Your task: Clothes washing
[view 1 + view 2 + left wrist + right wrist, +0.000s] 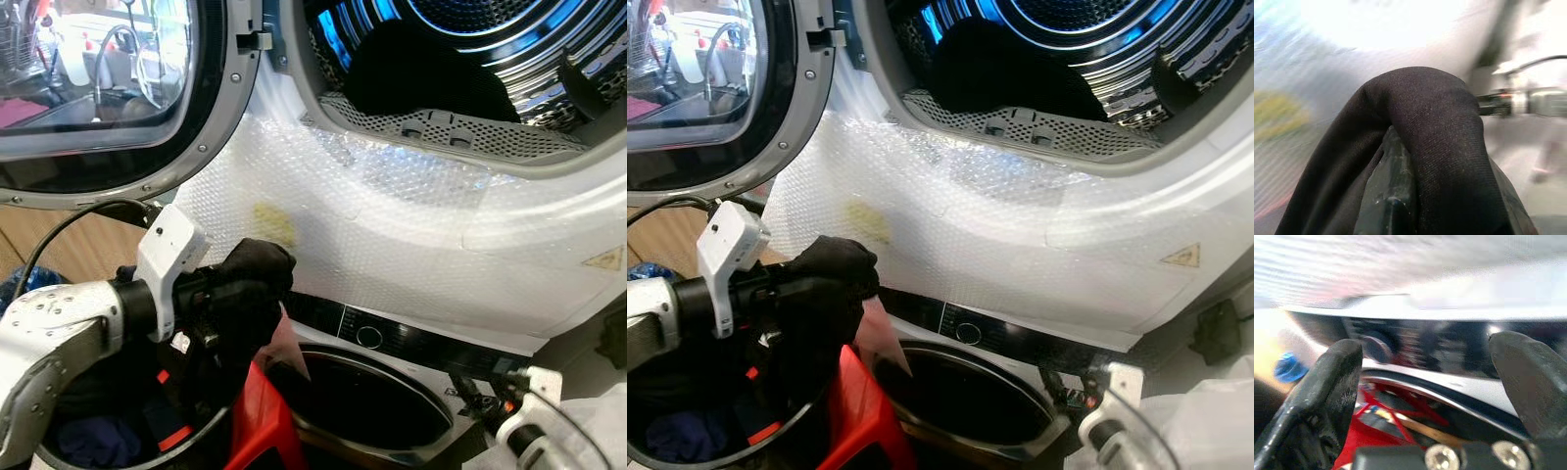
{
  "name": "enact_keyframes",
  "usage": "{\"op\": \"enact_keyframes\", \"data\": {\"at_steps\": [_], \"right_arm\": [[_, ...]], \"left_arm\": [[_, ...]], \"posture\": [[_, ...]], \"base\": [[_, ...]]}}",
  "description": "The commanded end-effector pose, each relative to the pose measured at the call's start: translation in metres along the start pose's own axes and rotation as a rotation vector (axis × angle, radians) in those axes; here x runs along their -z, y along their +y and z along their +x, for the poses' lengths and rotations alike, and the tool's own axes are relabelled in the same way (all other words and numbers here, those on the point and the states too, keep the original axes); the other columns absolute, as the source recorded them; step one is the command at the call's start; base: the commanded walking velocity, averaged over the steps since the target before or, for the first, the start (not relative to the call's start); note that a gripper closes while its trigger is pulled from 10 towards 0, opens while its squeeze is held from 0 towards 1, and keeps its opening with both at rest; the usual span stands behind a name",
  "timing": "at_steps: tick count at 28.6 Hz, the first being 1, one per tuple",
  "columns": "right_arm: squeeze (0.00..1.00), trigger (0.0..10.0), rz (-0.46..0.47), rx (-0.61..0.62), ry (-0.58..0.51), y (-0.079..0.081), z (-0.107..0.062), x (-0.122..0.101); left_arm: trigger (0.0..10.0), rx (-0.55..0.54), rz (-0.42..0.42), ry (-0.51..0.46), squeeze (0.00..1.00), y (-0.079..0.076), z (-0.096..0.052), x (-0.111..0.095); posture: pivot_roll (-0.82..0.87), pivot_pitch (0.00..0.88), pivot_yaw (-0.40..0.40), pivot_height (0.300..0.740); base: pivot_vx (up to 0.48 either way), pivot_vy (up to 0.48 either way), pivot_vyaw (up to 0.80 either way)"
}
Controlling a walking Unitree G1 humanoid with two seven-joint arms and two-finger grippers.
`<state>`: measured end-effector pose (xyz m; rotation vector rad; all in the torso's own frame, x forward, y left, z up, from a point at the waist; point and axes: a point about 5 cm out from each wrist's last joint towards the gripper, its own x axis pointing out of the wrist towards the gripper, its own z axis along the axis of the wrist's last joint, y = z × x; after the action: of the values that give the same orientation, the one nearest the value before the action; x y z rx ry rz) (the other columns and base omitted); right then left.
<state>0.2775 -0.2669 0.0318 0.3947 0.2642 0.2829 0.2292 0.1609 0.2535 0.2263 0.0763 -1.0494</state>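
My left gripper (250, 289) is shut on a black garment (257, 266) and holds it above a laundry basket (260, 426), just in front of the machines. In the left wrist view the black cloth (1440, 127) is draped over a finger (1391, 196). Above, the upper drum (549, 59) stands open with dark clothing (421, 73) inside. Below is the lower machine's round dark opening (372, 401). My right gripper (1425, 377) is open with nothing between its fingers, low on the right near the lower machine's control panel (1415, 345).
The upper machine's round glass door (98, 88) is swung open to the left. Bubble wrap (392, 215) covers its white front. The basket holds blue and dark clothes (93, 441). A black cable (59, 230) loops beside my left arm.
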Motion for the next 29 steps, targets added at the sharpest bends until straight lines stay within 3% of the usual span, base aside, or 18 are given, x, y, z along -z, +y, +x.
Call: {"op": "enact_keyframes", "data": {"at_steps": [1, 4, 5, 6, 7, 10, 12, 13, 15, 16, 24, 29], "right_arm": [[0.00, 10.0, -0.022, -0.067, 0.012, 0.002, -0.001, -0.003], [0.00, 10.0, -0.068, -0.145, 0.009, 0.002, -0.003, -0.015], [0.38, 10.0, -0.064, -0.215, 0.001, 0.003, -0.004, -0.024], [0.38, 10.0, -0.069, -0.228, 0.000, 0.004, -0.005, -0.026], [1.00, 10.0, -0.069, -0.259, -0.010, 0.004, -0.005, -0.031], [1.00, 10.0, -0.048, -0.402, -0.088, 0.012, -0.007, -0.053], [1.00, 10.0, -0.057, -0.455, -0.080, 0.017, -0.007, -0.056], [1.00, 10.0, -0.123, -0.581, 0.027, 0.026, -0.011, -0.046], [1.00, 10.0, -0.157, -0.649, 0.074, 0.032, -0.013, -0.040], [1.00, 10.0, -0.190, -0.739, 0.110, 0.041, -0.016, -0.036], [1.00, 10.0, -0.212, -0.921, 0.155, 0.067, -0.017, -0.036], [1.00, 10.0, -0.211, -1.078, 0.125, 0.103, -0.019, -0.037]], "left_arm": [[0.0, 0.083, 0.046, -0.026, 0.00, -0.009, -0.002, -0.009], [0.0, 0.158, 0.050, -0.051, 0.00, -0.011, -0.007, -0.017], [0.0, 0.165, 0.070, -0.027, 0.00, -0.007, -0.008, -0.018], [0.0, 0.167, 0.073, -0.022, 0.00, -0.007, -0.009, -0.018], [0.0, 0.169, 0.075, -0.015, 0.00, -0.006, -0.009, -0.016], [0.0, 0.182, 0.057, -0.014, 0.00, -0.005, -0.009, -0.011], [0.0, 0.188, 0.049, -0.009, 0.00, -0.006, -0.007, -0.008], [0.0, 0.184, 0.040, 0.016, 0.00, -0.005, -0.005, -0.002], [0.0, 0.184, 0.034, 0.022, 0.00, -0.004, -0.005, 0.000], [0.0, 0.179, 0.030, 0.030, 0.00, -0.003, -0.003, 0.004], [0.0, 0.177, 0.013, 0.020, 0.00, 0.000, 0.001, 0.008], [0.0, 0.161, 0.011, 0.037, 0.00, 0.002, 0.004, 0.015]], "posture": [[0.04, 0.092, -0.018, 0.740], [0.04, 0.092, -0.018, 0.740], [0.04, 0.090, -0.019, 0.740], [0.04, 0.090, -0.019, 0.740], [0.04, 0.090, -0.019, 0.740], [0.04, 0.090, -0.018, 0.740], [0.03, 0.086, -0.017, 0.740], [0.03, 0.086, -0.017, 0.740], [0.02, 0.087, -0.019, 0.740], [0.02, 0.087, -0.019, 0.740], [0.02, 0.090, -0.019, 0.740], [0.02, 0.091, -0.020, 0.740]], "base": [[0.000, 0.000, 0.00], [0.000, 0.000, 0.00], [0.000, 0.000, 0.00], [0.000, 0.000, 0.00], [0.000, 0.000, 0.00], [0.000, 0.000, 0.00], [0.000, 0.000, 0.00], [0.000, 0.000, 0.00], [0.000, 0.000, 0.00], [0.000, 0.000, 0.00], [0.000, 0.000, 0.00], [0.000, 0.000, 0.00]]}}
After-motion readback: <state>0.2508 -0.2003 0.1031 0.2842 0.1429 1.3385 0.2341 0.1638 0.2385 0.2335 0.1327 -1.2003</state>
